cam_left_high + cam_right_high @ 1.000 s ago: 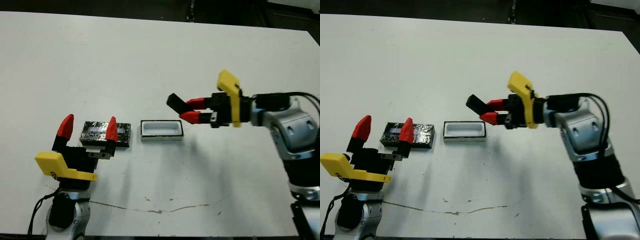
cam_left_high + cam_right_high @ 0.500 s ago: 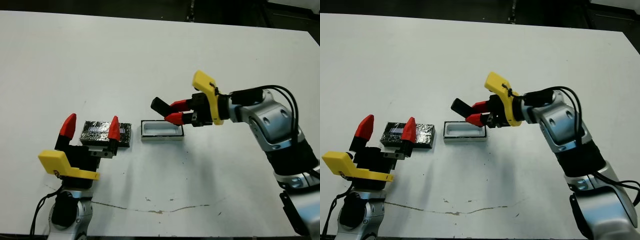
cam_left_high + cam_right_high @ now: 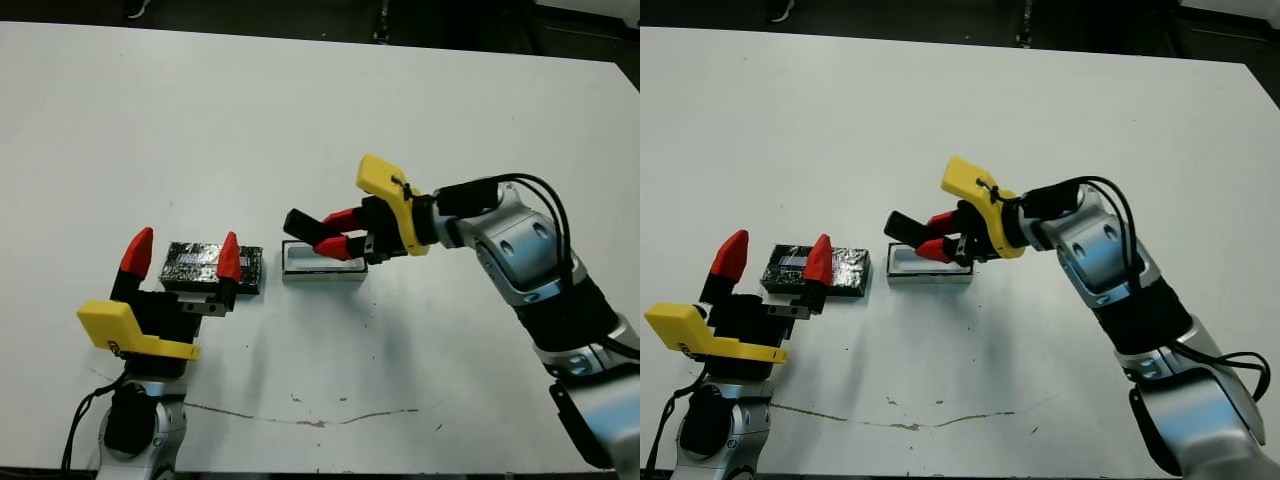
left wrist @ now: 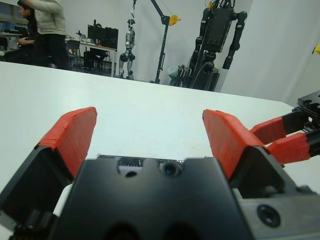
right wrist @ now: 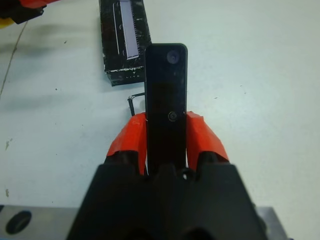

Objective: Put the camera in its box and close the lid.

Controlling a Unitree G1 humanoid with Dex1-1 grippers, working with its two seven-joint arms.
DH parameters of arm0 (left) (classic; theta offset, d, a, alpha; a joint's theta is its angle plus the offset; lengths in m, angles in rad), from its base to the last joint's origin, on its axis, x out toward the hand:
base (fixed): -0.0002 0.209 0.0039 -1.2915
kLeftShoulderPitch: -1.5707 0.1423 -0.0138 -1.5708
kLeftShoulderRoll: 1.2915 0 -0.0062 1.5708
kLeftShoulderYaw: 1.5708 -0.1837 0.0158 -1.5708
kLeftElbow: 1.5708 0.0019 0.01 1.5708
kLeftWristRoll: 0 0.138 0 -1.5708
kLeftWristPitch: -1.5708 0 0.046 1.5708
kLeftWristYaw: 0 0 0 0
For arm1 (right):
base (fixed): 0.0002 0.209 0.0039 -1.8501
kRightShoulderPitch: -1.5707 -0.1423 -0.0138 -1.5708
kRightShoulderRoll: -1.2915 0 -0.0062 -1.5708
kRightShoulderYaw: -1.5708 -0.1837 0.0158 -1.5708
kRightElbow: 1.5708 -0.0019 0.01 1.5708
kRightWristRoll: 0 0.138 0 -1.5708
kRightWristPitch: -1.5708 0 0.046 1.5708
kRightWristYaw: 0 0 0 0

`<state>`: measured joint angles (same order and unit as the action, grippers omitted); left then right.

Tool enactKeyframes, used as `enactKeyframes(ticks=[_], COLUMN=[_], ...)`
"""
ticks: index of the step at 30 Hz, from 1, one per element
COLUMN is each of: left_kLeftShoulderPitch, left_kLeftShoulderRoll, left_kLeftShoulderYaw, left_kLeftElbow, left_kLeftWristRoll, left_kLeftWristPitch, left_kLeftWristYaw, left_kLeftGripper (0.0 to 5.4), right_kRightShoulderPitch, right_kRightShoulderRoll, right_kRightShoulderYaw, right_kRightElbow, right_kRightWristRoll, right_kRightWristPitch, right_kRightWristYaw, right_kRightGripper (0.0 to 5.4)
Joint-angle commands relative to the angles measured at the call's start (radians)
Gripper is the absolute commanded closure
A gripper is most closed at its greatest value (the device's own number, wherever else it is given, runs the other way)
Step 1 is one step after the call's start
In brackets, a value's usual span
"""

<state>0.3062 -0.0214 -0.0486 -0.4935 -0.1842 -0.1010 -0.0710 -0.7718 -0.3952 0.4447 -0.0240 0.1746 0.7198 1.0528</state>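
The camera (image 5: pixel 166 100) looked like smooth matt black plastic, clamped between the right gripper's (image 3: pixel 337 233) red fingers (image 5: pixel 128 141), which had a dull rubbery or plastic finish against a black matt plastic body with a yellow plastic bracket. The lid (image 3: pixel 205 266), at the lower left of the head view, showed a glossy speckled black surface, and the box (image 3: pixel 322 268) beside it had a smooth white inside. The table (image 3: pixel 300 120) was matt white with thin scuffs near the lower edge, and the right arm's (image 3: pixel 530 255) shell looked like smooth, slightly shiny grey metal or plastic

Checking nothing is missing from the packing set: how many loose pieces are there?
3: the camera held in the right gripper above the box; the lid lies by the left gripper.
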Motion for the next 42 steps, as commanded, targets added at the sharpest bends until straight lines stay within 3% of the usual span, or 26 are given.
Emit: enactKeyframes(ticks=[1, 24, 33, 42], left_kLeftShoulderPitch=[0.013, 0.011, 0.010, 0.011], left_kLeftShoulderRoll=[-0.008, -0.004, -0.002, -0.004], left_kLeftShoulderYaw=[-0.002, 0.003, 0.010, 0.011], left_kLeftElbow=[0.004, 0.001, 0.007, 0.001], left_kLeftWristRoll=[0.000, -0.001, -0.001, -0.004], left_kLeftWristPitch=[0.003, 0.005, -0.003, 0.004], left_kLeftWristYaw=[0.006, 0.001, -0.003, 0.000], left_kLeftGripper=[0.00, 0.00, 0.00, 0.00], right_kRightShoulderPitch=[-0.007, 0.019, 0.039, 0.026], right_kRightShoulderRoll=[-0.012, -0.034, -0.049, -0.082], right_kRightShoulderYaw=[0.017, 0.019, 0.010, 0.037], right_kRightElbow=[0.013, 0.066, 0.050, 0.053], right_kRightWristRoll=[-0.009, -0.061, -0.043, -0.071], right_kRightWristPitch=[-0.003, -0.088, -0.074, -0.103], right_kRightWristYaw=[0.011, 0.024, 0.036, 0.079], right_kRightGripper=[3.73, 3.73, 3.73, 3.73])
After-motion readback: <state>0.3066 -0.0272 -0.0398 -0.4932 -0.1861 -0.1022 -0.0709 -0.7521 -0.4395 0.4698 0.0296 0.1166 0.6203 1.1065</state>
